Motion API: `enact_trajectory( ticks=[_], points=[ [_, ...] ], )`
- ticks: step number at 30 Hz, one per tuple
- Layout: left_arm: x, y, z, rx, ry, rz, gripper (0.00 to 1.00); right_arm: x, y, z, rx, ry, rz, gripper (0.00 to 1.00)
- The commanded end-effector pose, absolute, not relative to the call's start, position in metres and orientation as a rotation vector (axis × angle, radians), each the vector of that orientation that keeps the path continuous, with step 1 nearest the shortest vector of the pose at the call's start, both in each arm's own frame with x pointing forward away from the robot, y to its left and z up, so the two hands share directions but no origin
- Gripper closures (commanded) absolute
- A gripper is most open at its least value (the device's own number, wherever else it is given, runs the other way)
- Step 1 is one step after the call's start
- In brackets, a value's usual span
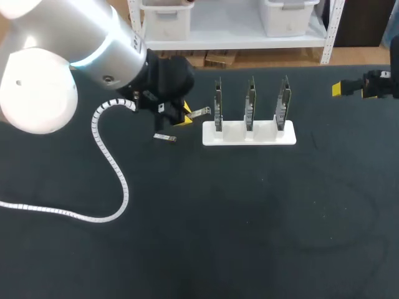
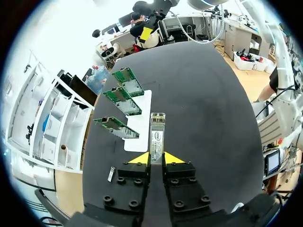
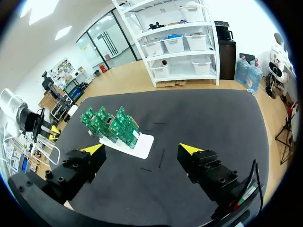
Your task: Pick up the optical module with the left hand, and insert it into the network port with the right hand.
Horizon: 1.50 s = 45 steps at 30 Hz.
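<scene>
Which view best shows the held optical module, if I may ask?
Left wrist view: the optical module lies close, in the left gripper. Head view shows it tiny; right wrist view, too far to tell.

— What do you see from overhead?
— My left arm [image 1: 75,56], white and silver with a black wrist, comes in from the upper left. My left claw [image 1: 185,116] carries a small silver metal optical module [image 1: 199,113]. It slants steeply down, its free end close to the nearest board.
— Boards?
— Three upright green circuit boards [image 1: 250,103] stand in a row in a flat white slotted base [image 1: 249,135]. A second small silver piece [image 1: 165,137] lies flat on the black table [image 1: 218,224], left of the base. A white spiral-wrapped cable [image 1: 115,168] loops over the table.
— And the other side?
— My right claw [image 1: 338,89] sits at the far right, well apart from the base.
</scene>
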<state>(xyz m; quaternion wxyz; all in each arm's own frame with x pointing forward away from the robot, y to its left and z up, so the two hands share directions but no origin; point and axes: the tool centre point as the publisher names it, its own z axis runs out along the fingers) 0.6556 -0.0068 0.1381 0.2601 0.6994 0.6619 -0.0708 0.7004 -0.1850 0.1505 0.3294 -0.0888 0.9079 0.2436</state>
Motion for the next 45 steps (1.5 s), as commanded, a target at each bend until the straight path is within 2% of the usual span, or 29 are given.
enact_trajectory(
  ticks=[1, 12, 20, 27, 45],
  points=[
    [0.656, -0.005, 0.138, 1.897, 1.787, -0.197, 1.00, 0.699, -0.185, 0.151, -0.230, 2.376, 0.633, 0.00],
    [0.656, -0.005, 0.138, 1.897, 1.787, -0.197, 1.00, 0.699, -0.185, 0.151, -0.230, 2.376, 0.633, 0.00],
    [0.688, -0.034, 0.195, 1.940, 1.603, -0.176, 1.00, 0.699, -0.185, 0.151, -0.230, 2.376, 0.633, 0.00],
    [0.711, -0.040, 0.226, 1.765, 1.597, -0.234, 1.00, 0.699, -0.185, 0.151, -0.230, 2.376, 0.633, 0.00],
    [0.710, -0.073, 0.219, 1.501, 1.577, -0.480, 1.00, 0.699, -0.185, 0.151, -0.230, 2.376, 0.633, 0.00]
  ],
)
